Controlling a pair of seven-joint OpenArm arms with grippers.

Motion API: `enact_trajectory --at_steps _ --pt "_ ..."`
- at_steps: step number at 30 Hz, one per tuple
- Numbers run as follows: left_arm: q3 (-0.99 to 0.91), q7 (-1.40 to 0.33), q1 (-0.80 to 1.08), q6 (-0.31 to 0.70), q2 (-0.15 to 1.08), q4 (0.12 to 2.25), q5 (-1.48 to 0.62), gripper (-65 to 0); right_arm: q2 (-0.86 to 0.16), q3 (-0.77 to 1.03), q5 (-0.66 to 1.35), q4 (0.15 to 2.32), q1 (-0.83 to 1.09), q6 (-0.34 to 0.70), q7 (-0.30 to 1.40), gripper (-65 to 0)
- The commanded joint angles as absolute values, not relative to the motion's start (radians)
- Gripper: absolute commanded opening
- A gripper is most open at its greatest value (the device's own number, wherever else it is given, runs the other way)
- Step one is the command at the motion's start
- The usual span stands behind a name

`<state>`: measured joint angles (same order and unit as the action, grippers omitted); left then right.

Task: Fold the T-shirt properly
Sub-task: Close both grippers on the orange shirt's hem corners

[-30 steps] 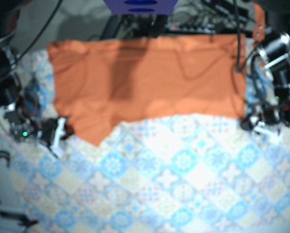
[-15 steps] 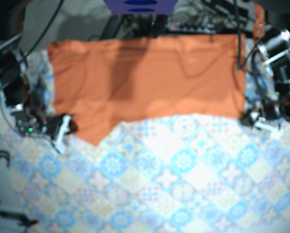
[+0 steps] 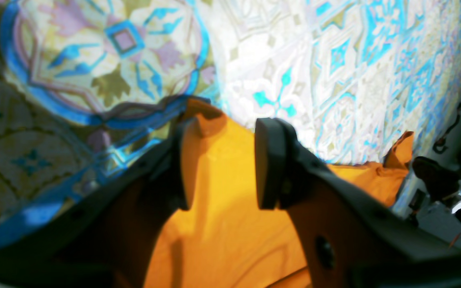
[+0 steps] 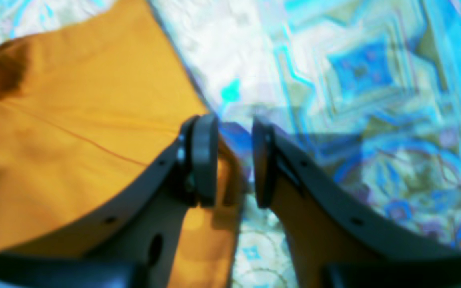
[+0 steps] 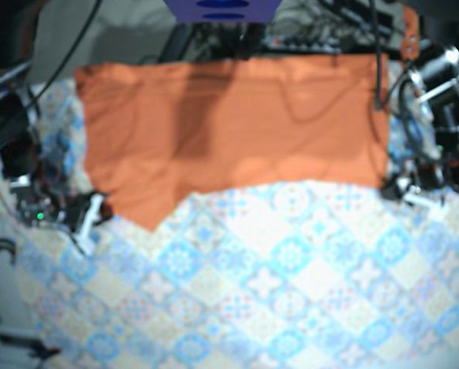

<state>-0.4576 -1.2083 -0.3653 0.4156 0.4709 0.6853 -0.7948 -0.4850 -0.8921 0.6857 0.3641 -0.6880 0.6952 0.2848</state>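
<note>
Currently, at far left, straddles the T-shirt edge with right fingers slightly parted, gripping nothing. Lies spread flat, orange, across the far tabletop. At right, brackets a shirt corner between parted left fingers, unclamped.

Orange T-shirt spread flat across table's far half, sleeve corner pointing near-left.

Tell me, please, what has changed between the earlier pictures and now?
The right claw drew back a little from the lower corner of the shirt, down and left in the base view, after edging in half a second ago. Nothing was gripped or released; both claws are open. The shirt and the left claw stayed about where they were.
</note>
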Motion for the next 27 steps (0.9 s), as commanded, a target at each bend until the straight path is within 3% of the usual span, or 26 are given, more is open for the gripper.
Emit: enact_trajectory --at_steps 1,27 --pt "-0.460 -1.207 -0.386 0.418 0.495 0.700 -0.816 -42.1 -0.501 -0.888 0.699 0.349 -0.722 0.698 0.257 -50.3" --pt "-0.460 -1.218 -0.384 0.420 0.513 0.700 -0.816 -42.1 -0.493 -0.892 0.704 0.323 -0.693 0.698 0.271 -50.3"
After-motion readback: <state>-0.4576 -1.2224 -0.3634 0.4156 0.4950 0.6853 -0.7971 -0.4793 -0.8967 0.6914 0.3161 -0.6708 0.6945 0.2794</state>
